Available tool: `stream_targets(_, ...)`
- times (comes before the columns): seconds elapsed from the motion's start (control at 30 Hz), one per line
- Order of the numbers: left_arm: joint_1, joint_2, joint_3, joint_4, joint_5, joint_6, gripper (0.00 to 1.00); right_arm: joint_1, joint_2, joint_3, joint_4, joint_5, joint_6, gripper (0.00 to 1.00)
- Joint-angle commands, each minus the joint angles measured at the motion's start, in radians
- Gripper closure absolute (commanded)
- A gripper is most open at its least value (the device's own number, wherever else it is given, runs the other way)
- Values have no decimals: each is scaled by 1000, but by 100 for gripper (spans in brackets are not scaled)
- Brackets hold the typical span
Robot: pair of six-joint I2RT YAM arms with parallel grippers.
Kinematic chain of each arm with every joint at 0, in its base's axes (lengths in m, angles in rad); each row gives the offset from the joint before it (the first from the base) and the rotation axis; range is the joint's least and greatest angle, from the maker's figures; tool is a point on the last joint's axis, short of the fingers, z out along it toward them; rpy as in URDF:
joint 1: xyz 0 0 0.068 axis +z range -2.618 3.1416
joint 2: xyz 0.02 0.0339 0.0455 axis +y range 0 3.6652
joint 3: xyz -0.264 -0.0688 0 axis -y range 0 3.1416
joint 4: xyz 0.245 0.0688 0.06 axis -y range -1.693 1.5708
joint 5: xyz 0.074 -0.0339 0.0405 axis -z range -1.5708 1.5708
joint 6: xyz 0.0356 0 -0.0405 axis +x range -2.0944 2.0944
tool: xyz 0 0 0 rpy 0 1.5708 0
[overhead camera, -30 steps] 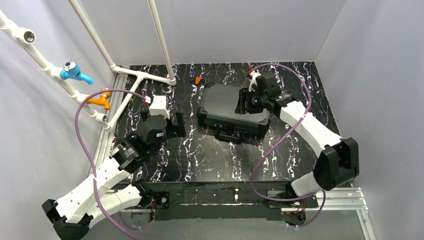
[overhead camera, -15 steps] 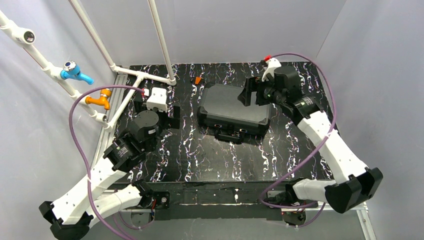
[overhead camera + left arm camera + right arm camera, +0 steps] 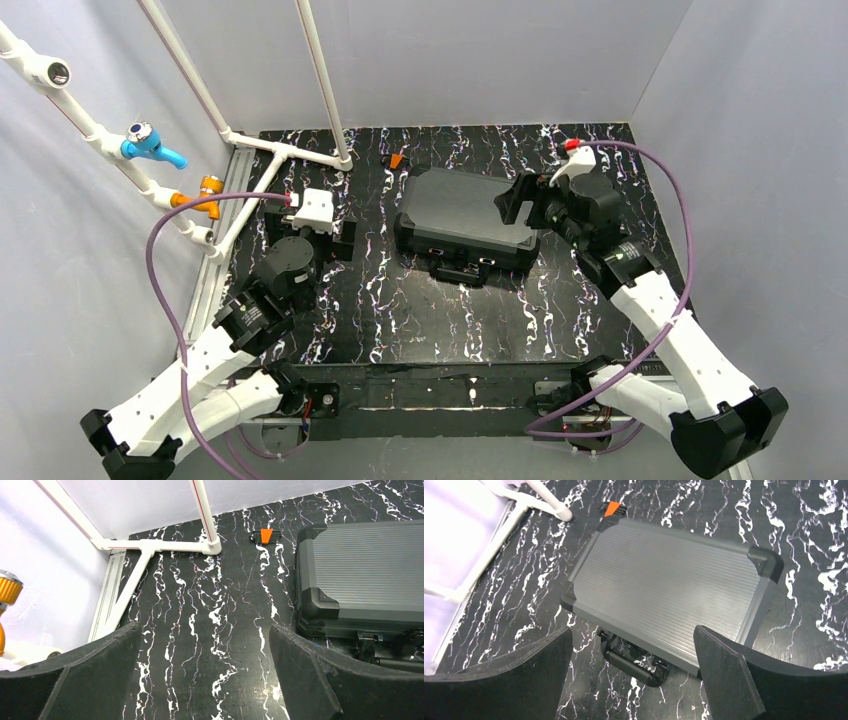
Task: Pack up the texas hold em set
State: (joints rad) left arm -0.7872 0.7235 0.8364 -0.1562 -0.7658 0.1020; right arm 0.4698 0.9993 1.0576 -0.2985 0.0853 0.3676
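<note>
table (image 3: pixel 400 320): black marbled top filling the middle of the overhead frame; everything rests on it.
pipe frame (image 3: pixel 290 148): white tubes in the upper left of the frame, well apart from the case.
case (image 3: pixel 462 212): black hard case just right of centre, lid down flat with its ribbed face up. no chips, decks or triangles show anywhere, so they are presumably inside it.
right gripper (image 3: pixel 632 640): jaws spread wide, holding nothing. it hangs above the case's right end, its camera looking down over the whole lid, probably a vantage for checking the lid rather than gripping it.
left gripper (image 3: pixel 205 630): jaws wide apart and empty, over bare table in the left of the frame, with the case off to its right, likely parked out of the way.
handle (image 3: pixel 634 665): on the case's near long side, facing the arm bases. i cannot tell whether the latches beside it are fastened.
orange object (image 3: pixel 266 535): small piece lying just beyond the case's far left corner, left outside since it seems no part of the set.
progress: packing looks all but done.
</note>
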Motion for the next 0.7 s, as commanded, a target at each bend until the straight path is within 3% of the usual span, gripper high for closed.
stream_targets(0.0, 5, -36, -5, 28, -43, 11, 2, 1, -64, -93, 165, 76, 53, 2)
stream_targets(0.67, 5, -44, -2, -5, -30, -5, 2, 1, -75, -117, 160, 112, 49, 2)
